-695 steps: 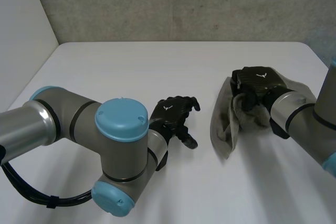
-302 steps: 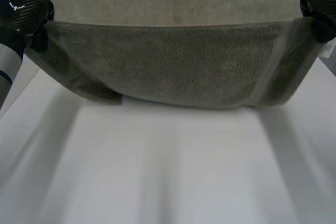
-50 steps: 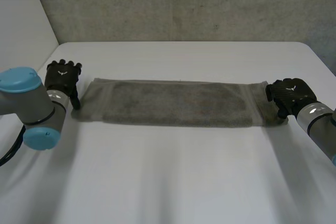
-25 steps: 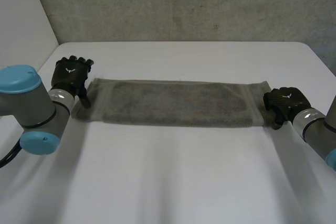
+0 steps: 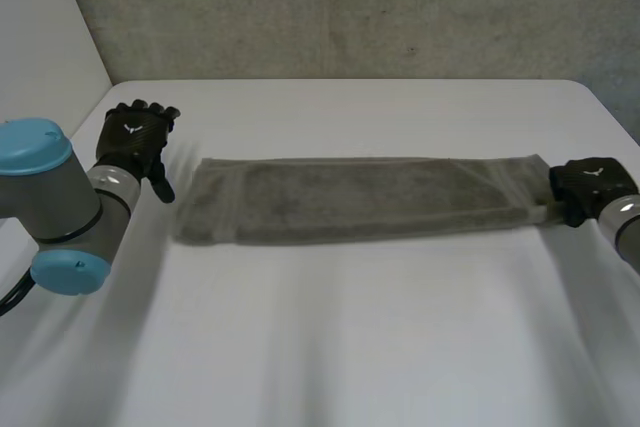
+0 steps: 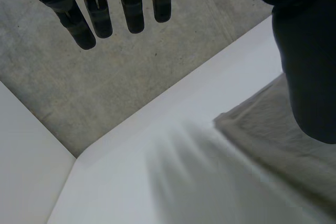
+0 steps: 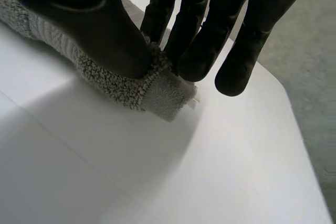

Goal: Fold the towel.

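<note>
Right hand (image 5: pixel 590 182): thumb and fingers pinching right end of grey-green terry towel (image 5: pixel 360 199). Left hand (image 5: pixel 135 142): fingers straight, relaxed, holding nothing, near towel's left end. Towel flat, long strip across white table (image 5: pixel 350 347).

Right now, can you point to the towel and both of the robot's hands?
towel (image 5: pixel 360 199): head view, middle of the long folded strip.
left hand (image 5: pixel 133 142): head view, back of the hand, just off the towel's end.
right hand (image 5: pixel 590 182): head view, back of the hand, at the towel's other end.
</note>
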You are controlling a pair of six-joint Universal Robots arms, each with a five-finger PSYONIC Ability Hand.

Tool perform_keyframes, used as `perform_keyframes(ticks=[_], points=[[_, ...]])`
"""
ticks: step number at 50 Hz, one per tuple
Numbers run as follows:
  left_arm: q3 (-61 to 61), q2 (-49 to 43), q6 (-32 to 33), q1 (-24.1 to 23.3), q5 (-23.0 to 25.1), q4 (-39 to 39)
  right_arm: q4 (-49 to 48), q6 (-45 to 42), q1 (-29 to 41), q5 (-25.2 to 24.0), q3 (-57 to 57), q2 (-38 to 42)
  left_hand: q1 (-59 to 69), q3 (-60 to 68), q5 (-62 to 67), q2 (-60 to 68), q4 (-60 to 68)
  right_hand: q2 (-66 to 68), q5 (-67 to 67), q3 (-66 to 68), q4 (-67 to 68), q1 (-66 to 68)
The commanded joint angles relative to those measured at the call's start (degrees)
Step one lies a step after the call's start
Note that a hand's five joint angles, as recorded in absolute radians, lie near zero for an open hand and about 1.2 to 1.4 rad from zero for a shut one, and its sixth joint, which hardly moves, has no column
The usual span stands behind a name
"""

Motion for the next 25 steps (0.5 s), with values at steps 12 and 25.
perform_keyframes(ticks=[12, 25], points=[[-0.7, 7.9, -3.8, -0.1, 0.0, -0.1, 4.9, -9.2, 0.8, 5.8, -9.2, -8.2, -4.1, -2.6, -11.7, -3.6, -3.9, 4.9, 3.5, 3.1, 3.1, 4.3], [0.1, 11.0, -7.8, -2.5, 0.0, 0.0, -15.3, -12.1, 33.7, 0.5, -12.0, -4.5, -4.3, -2.8, -11.9, -3.8, -4.1, 4.9, 3.5, 3.1, 3.1, 4.3]])
